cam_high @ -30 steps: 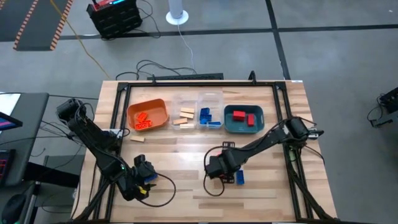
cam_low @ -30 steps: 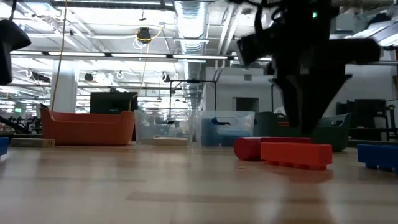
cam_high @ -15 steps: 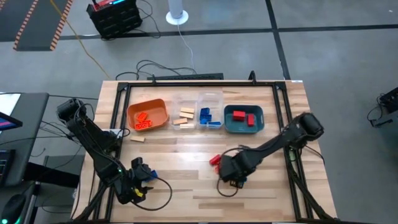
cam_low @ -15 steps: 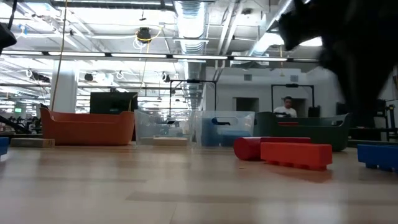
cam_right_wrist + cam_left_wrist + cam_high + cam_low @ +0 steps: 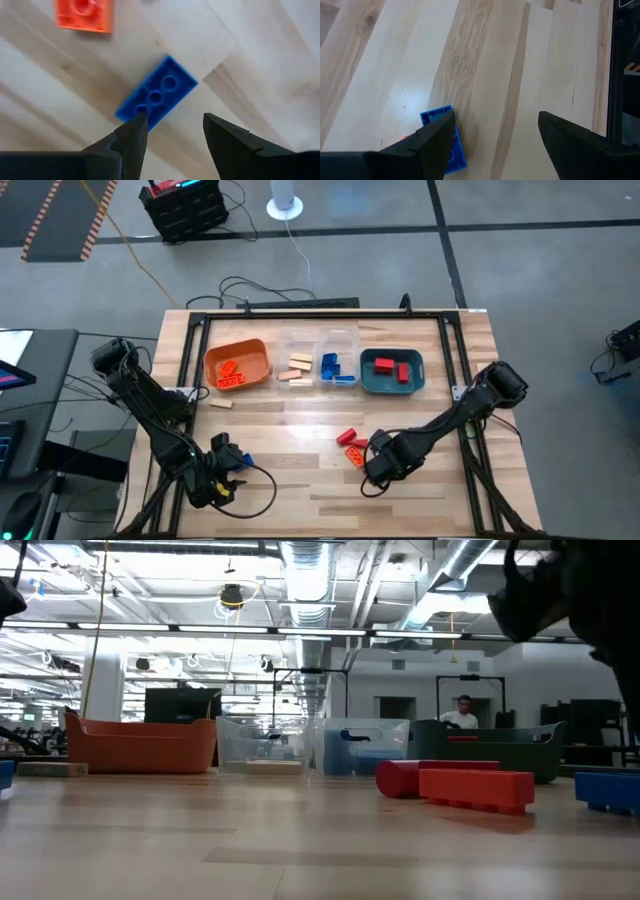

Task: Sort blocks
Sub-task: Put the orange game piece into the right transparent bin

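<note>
My right gripper (image 5: pixel 172 132) stands open and points down over a blue block (image 5: pixel 157 95) that lies flat on the table, also seen at the right edge of the low view (image 5: pixel 607 790). An orange-red block (image 5: pixel 84 14) lies just beyond it. In the high view my right gripper (image 5: pixel 383 465) is right of two red blocks (image 5: pixel 351 444). My left gripper (image 5: pixel 495 125) stands open near the table's front left, beside another blue block (image 5: pixel 442 137) on the table; one finger hides part of that block.
Along the far side stand an orange tray (image 5: pixel 238 363), two clear trays (image 5: pixel 318 365) with tan and blue blocks, and a teal tray (image 5: pixel 392 370) with red blocks. A tan block (image 5: pixel 221 403) lies loose near the orange tray. A person (image 5: pixel 462 715) stands far behind the table.
My right gripper has gone from over the two red blocks toward the table's right and near edges, rolling about its own axis, and now stands over the blue block. The red blocks, uncovered in the high view, have stayed where they were.
</note>
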`<state>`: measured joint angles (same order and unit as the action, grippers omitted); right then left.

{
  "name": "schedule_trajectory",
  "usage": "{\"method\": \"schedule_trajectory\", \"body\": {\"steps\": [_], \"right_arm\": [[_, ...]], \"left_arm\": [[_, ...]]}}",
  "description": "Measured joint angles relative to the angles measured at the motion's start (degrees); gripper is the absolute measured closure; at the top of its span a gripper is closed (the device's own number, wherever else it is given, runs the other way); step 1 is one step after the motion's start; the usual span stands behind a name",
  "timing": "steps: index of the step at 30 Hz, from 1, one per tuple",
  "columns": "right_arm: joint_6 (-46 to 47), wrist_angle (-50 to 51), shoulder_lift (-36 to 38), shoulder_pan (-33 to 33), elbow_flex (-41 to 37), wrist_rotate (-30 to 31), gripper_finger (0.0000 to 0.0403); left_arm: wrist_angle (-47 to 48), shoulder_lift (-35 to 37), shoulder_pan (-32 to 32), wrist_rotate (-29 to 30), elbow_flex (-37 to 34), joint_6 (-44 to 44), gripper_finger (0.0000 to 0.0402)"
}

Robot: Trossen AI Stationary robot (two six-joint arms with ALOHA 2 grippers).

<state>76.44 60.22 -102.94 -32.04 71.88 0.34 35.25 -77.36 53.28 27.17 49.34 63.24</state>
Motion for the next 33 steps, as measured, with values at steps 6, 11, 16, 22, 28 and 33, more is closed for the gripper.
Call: {"method": "schedule_trajectory", "body": {"steps": [6, 11, 16, 22, 28, 33], "right_arm": [[-0.23, -0.76, -1.14, -1.74, 0.0, -0.19, 0.0178], [-12.24, 1.14, -1.17, -4.03, 0.0, -0.19, 0.0178], [-19.32, 1.69, -2.97, -6.01, 0.04, 2.19, 0.0179], [-26.11, -4.45, -10.06, -5.65, 1.95, -0.75, 0.018], [-34.51, 0.35, -13.78, -5.54, 11.64, 9.4, 0.0187], [-39.35, 4.4, -13.52, -4.76, 16.11, 14.6, 0.0202]], "left_arm": [[0.06, 0.0, 0.0, -0.01, 0.01, -0.02, 0.012], [0.04, -0.01, 0.0, -0.01, 0.01, 0.0, 0.012], [0.06, -0.01, 0.0, -0.01, 0.01, -0.02, 0.012], [0.02, -0.02, 0.0, -0.01, 0.01, 0.0, 0.012], [0.15, -0.02, -0.54, -0.44, 0.03, 0.28, 0.012], [0.08, -0.01, -0.76, -1.46, 0.03, 1.05, 0.012]]}}
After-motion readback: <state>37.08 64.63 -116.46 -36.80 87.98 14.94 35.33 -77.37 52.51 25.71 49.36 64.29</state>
